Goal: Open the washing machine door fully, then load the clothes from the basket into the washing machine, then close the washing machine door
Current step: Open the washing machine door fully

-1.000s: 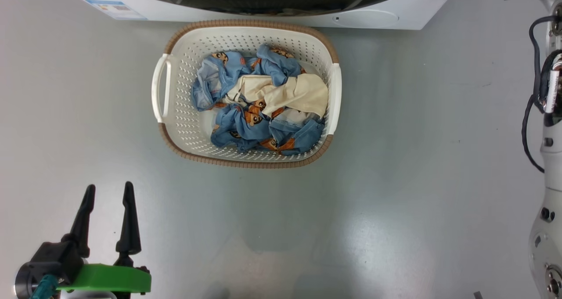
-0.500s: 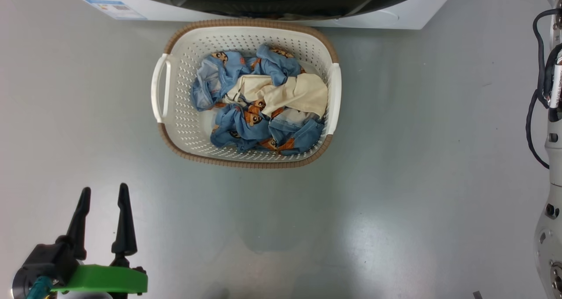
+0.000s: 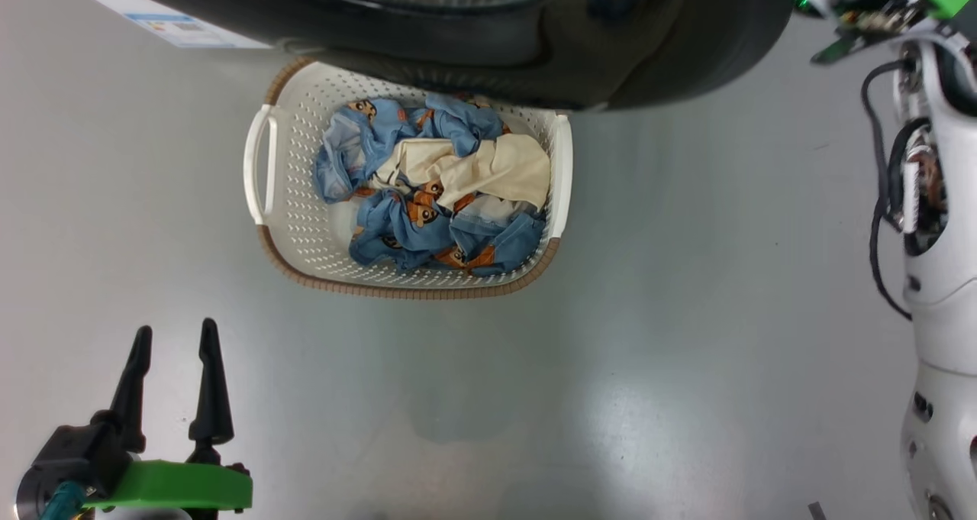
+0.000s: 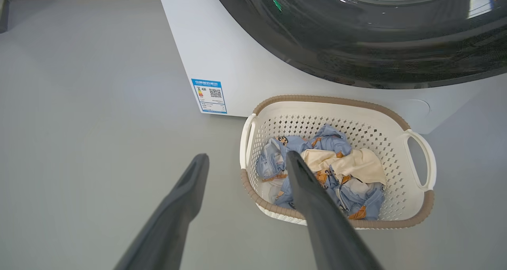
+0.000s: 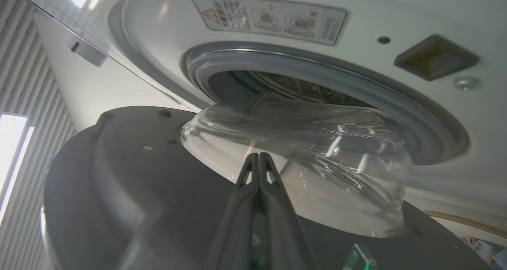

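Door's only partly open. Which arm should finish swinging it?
Right, I'd say. The right gripper is shut and points at the inner face of the washing machine door, by the glass bowl. The left gripper hangs open over the floor, short of the basket.

The grey floor [image 3: 687,314] shines; one wall [image 5: 20,64] is slatted.
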Robot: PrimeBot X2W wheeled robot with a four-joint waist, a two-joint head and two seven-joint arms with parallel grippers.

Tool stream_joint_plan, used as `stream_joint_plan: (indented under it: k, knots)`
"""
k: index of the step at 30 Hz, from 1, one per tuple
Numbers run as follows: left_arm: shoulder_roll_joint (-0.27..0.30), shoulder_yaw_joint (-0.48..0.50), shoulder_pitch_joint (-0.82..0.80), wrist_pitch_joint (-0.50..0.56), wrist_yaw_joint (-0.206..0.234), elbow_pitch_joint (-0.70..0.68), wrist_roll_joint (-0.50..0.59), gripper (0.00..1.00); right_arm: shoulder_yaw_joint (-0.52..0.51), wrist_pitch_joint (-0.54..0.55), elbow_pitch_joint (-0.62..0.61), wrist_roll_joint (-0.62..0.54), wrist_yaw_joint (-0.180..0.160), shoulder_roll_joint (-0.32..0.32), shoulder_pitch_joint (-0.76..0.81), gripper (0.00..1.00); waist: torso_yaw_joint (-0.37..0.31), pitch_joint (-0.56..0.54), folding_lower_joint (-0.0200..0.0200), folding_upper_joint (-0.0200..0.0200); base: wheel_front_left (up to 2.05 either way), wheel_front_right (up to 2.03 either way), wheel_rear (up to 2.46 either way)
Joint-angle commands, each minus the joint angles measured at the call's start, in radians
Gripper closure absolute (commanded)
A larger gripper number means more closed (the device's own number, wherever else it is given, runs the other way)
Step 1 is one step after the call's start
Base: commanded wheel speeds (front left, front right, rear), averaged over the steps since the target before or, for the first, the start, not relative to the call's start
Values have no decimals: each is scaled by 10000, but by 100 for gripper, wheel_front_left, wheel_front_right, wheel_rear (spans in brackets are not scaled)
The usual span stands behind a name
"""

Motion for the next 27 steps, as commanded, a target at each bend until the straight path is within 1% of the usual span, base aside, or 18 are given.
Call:
stream_joint_plan:
  k: [1,8,15,19,23,27]
  knots:
    - [201,400,7,-94,-16,-154,-55,0,230,157,-385,37,-9,317,340,100,-51,-87,0,0,0,0,0]
    - [201,295,-90,-94,50,-63,-213,0,731,543,-779,-28,-9,426,1294,100,-120,-607,0,0,0,0,0]
    - [200,233,-40,-94,311,-42,-533,0,1387,830,-1499,-149,-9,610,2306,100,-48,-1213,0,0,0,0,0]
    - [200,181,65,-94,379,95,-598,0,1676,927,-1865,11,-9,791,2848,100,6,-1599,0,0,0,0,0]
    - [200,291,112,-94,386,191,-609,0,2146,920,-2024,-234,-9,875,3384,100,57,-2014,0,0,0,0,0]
    - [200,294,159,-94,417,243,-656,0,2589,803,-1918,-312,-9,978,3938,100,169,-2485,0,0,0,0,0]
